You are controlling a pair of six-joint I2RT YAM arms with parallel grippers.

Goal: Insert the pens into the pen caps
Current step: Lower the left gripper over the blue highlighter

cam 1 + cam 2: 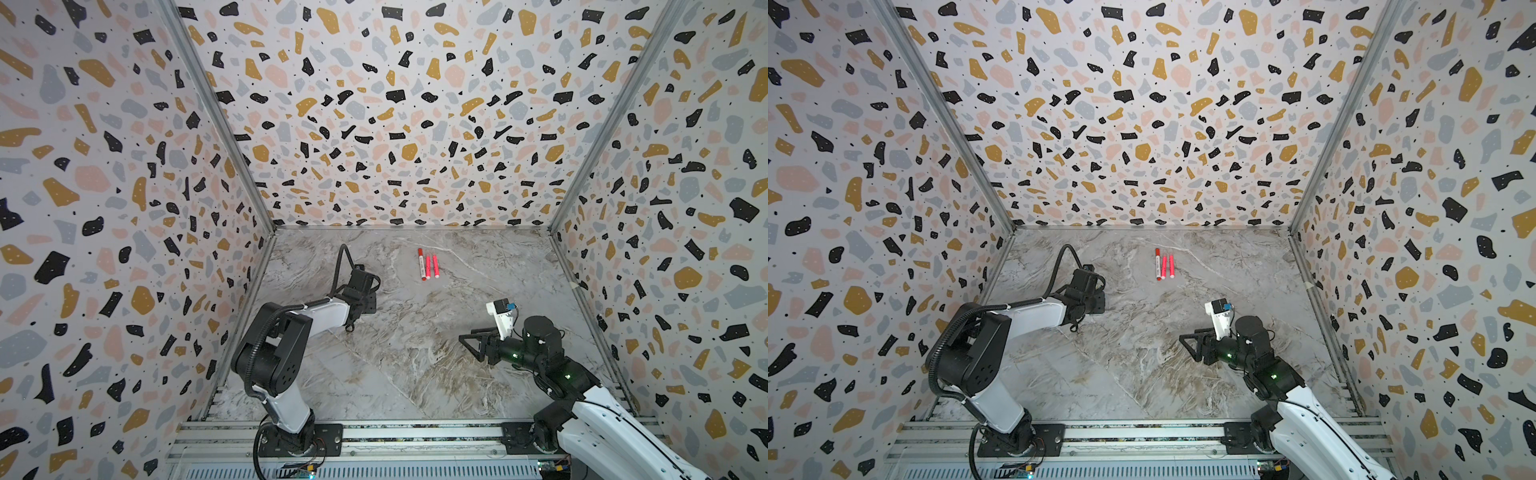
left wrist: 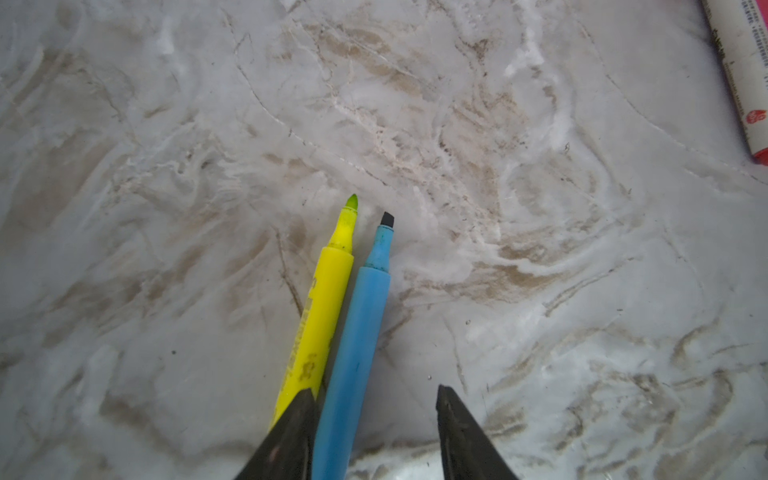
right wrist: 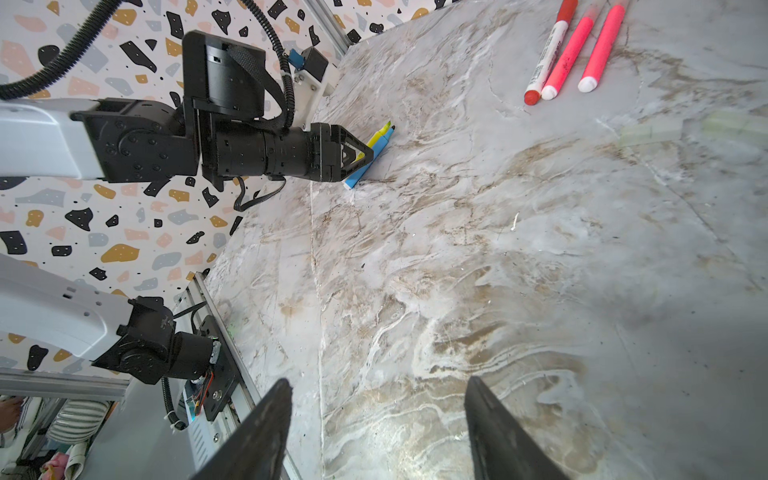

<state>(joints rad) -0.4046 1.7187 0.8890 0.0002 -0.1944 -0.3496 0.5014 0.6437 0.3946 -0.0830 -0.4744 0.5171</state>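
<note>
Two uncapped pens lie side by side on the marble table, a yellow pen [image 2: 328, 299] and a blue pen [image 2: 361, 332]. My left gripper [image 2: 376, 390] is open and low over their rear halves. One finger [image 2: 291, 436] covers the yellow pen, the blue pen lies just inside it, and a gap separates it from the other finger. The right wrist view shows the same pens [image 3: 376, 143] under that gripper; both top views hide them. Three pens lie at the back: one white-bodied with red ends [image 1: 422, 264] and two pinkish-red [image 1: 432, 267]. My right gripper [image 3: 378, 381] is open and empty. Loose pen caps are out of view.
Patterned walls close the table on three sides, with a metal rail [image 1: 415, 434] along the front. The left arm [image 1: 291, 324] reaches in from the left and the right arm [image 1: 540, 345] from the right. Two pale patches [image 3: 648, 133] mark the table near the back pens.
</note>
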